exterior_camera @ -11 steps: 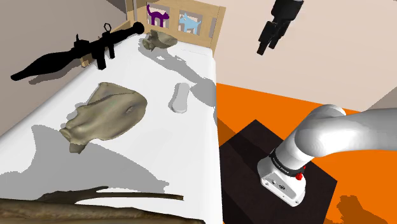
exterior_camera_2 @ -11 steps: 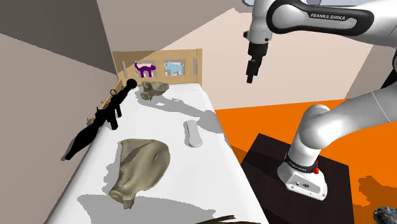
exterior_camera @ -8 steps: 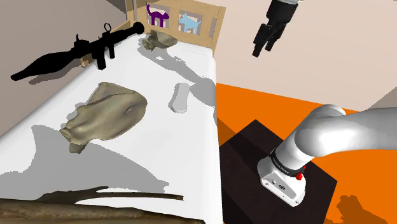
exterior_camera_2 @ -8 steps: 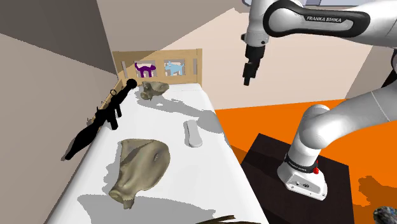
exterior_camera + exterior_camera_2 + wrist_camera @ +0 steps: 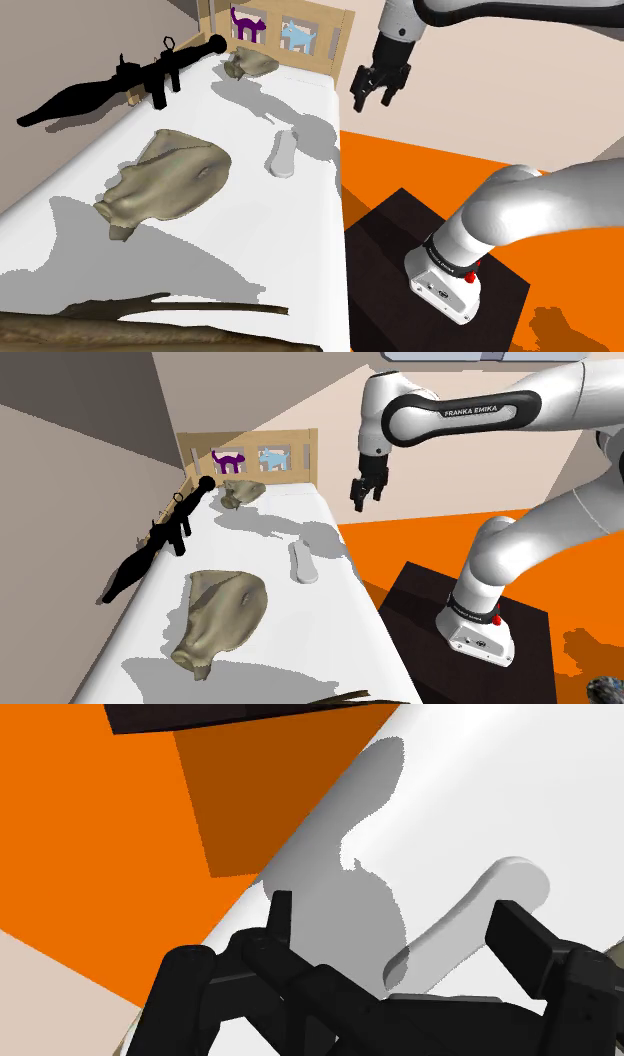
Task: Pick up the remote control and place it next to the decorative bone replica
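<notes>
Your tool (image 5: 370,96) hangs in the air with its two black fingers (image 5: 279,909) spread well apart and nothing between them – it holds nothing. In the shoulder view it sits above the bed's edge, just off the corner of the wooden headboard (image 5: 322,38), fingers pointing down. From the wrist you look down past the fingers at the pale grey remote control (image 5: 470,919), which lies flat on the white bed (image 5: 560,794) below, untouched, partly in the arm's shadow and close to the mattress edge where the orange floor (image 5: 80,834) begins.

On the bed (image 5: 250,235) the remote control (image 5: 283,153) rests lengthwise near the side that faces the stand (image 5: 392,228), roughly under and a little to the shoulder view's left of the tool. The large bone replica (image 5: 170,180), tan and hollowed, lies in the middle of the mattress, well apart from the remote. A smaller tan piece (image 5: 250,64) sits up by the headboard, which carries a purple and a blue cat picture. Along the wall side of the bed you have a black rocket launcher (image 5: 120,85) – laid lengthwise.
</notes>
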